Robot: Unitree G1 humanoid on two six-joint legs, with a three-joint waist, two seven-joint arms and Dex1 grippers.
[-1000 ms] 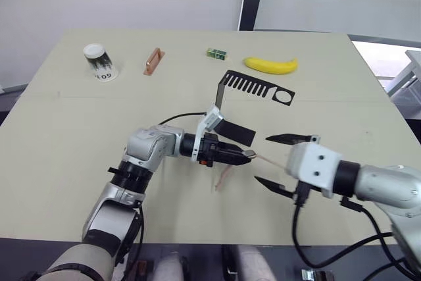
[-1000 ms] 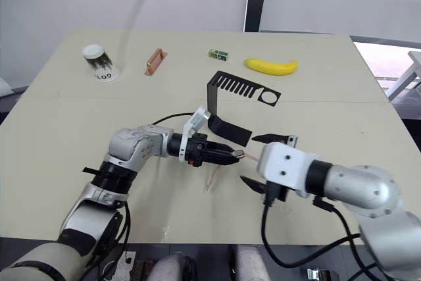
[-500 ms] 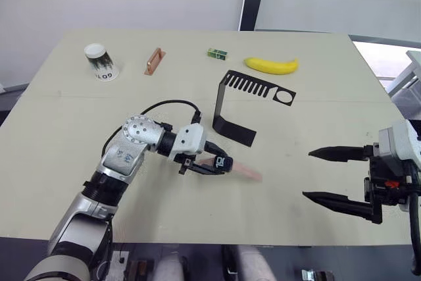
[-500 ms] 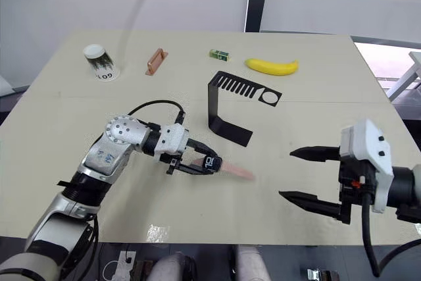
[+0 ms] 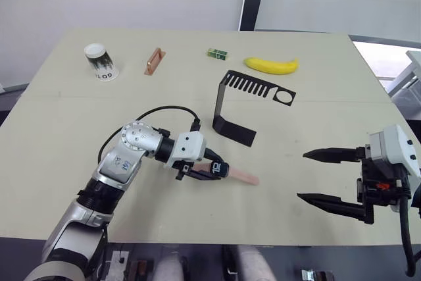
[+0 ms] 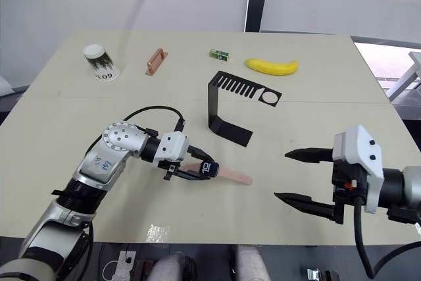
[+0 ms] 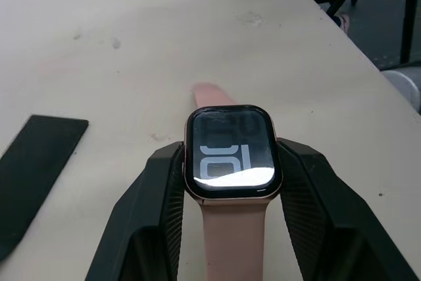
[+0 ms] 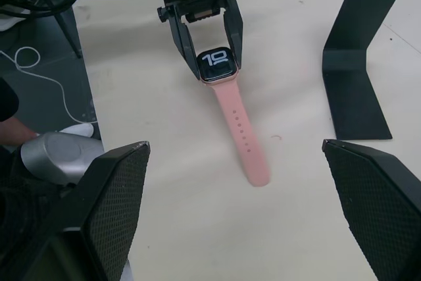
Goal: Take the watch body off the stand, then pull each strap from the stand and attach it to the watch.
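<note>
Now your left gripper (image 6: 197,170) pinches the watch body (image 6: 209,168) by its sides, low over the table (image 6: 72,123) in front of the stand (image 6: 227,106). Both straps sit on the watch: the holed strap (image 8: 241,136) sticks out in the air over the table toward your right side, and the other strap (image 7: 231,241) passes back between the fingers (image 7: 161,195). Your right gripper (image 5: 332,179) hangs well apart to the right, fingers spread wide, holding nothing. The stand's comb slots are bare.
</note>
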